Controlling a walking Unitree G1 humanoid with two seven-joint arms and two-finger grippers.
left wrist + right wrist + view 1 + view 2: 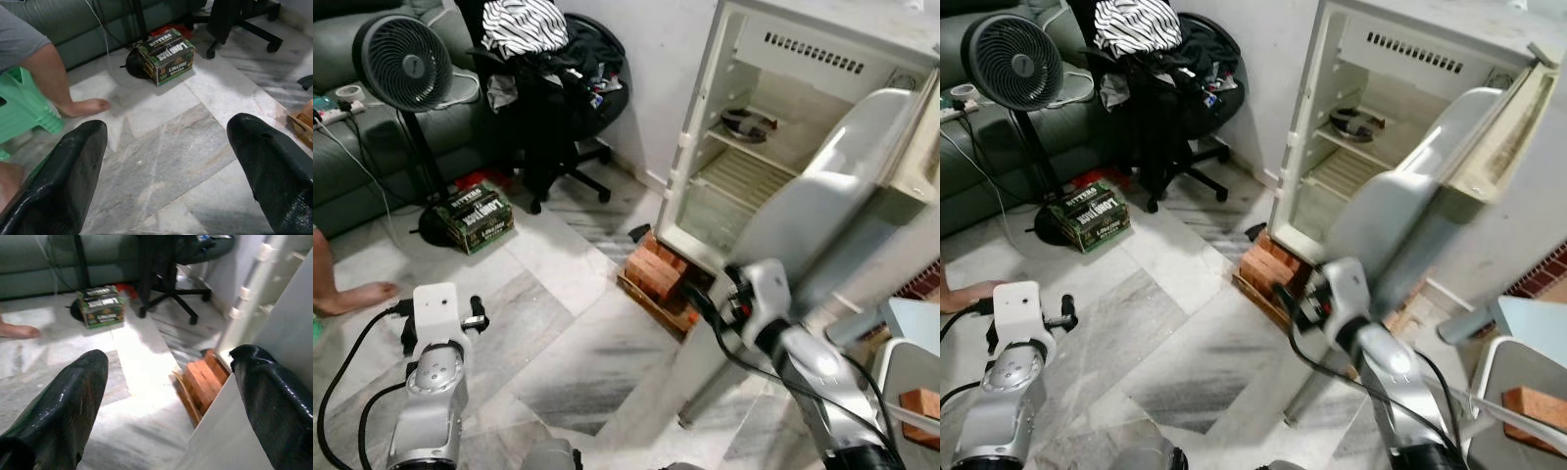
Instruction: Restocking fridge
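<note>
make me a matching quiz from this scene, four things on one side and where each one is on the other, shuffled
Things:
1. green and black cardboard box
2. striped black and white cloth
3. stack of red bricks
4. dark round dish

Places:
A. on a shelf inside the open white fridge
B. under the fridge's front corner
C. on the floor by the black standing fan
D. draped over the black office chair

Pairs: 1-C, 2-D, 3-B, 4-A

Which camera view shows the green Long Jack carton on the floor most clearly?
The left wrist view: there the carton is close and sharp, with readable lettering. Both eye views show it small beside the fan stand. The right wrist view shows it blurred, with unreadable lettering.
</note>
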